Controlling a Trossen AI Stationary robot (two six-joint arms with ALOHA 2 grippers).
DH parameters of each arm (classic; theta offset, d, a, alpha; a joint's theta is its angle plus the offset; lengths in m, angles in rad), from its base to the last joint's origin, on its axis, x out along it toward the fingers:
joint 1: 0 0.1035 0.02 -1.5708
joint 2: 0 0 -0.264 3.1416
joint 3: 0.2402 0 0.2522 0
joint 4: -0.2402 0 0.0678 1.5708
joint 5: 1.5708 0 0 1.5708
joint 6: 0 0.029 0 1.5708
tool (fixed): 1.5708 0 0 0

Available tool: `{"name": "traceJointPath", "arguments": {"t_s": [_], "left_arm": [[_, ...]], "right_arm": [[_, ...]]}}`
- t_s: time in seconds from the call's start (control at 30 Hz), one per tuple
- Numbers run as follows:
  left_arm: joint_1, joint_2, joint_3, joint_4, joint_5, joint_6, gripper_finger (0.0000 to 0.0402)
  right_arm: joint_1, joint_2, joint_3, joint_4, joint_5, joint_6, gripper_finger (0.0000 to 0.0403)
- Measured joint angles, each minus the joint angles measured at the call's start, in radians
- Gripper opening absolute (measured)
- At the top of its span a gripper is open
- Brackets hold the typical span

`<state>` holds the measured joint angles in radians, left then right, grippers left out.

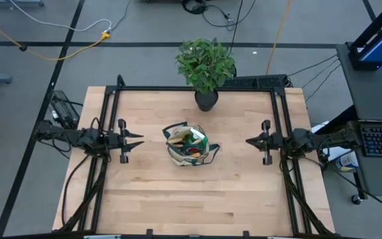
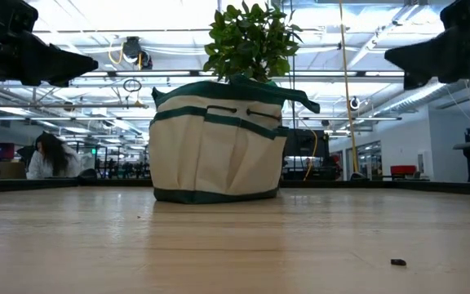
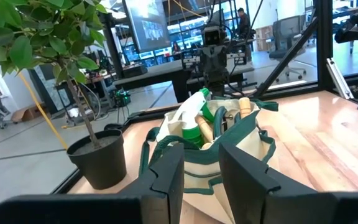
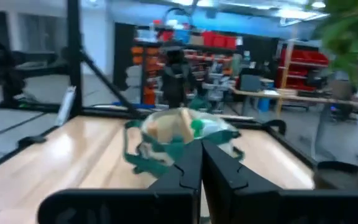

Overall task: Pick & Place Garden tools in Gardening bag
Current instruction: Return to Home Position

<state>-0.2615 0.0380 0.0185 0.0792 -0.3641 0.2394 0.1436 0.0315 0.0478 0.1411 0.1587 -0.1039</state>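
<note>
Sitting upright mid-frame in the low view, the gardening bag [image 2: 215, 155] rests on the pale wooden table [image 1: 178, 206], garden tools [image 1: 191, 141] inside it. A potted plant [image 1: 205, 63] stands at the table's upper edge. Left of the bag the left claw [image 1: 136, 141] hovers spread; to the right, the right claw [image 1: 249, 141] hovers pressed together. Cables [image 1: 103, 33] cross the grey floor [image 1: 151, 33] at top; a person [image 2: 49, 157] shows at the low view's left edge.

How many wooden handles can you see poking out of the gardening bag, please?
About 4: some handles by the gardening bag's rim, another beside the spray bottle; others may be hidden.
</note>
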Motion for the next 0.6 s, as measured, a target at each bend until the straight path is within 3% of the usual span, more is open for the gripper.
{"name": "traceJointPath", "arguments": {"t_s": [0.6], "left_arm": [[0.000, 0.001, -0.006, -0.017, -0.003, -0.035, 0.0106]], "right_arm": [[0.000, 0.001, -0.005, -0.013, -0.030, -0.013, 0.0000]]}}
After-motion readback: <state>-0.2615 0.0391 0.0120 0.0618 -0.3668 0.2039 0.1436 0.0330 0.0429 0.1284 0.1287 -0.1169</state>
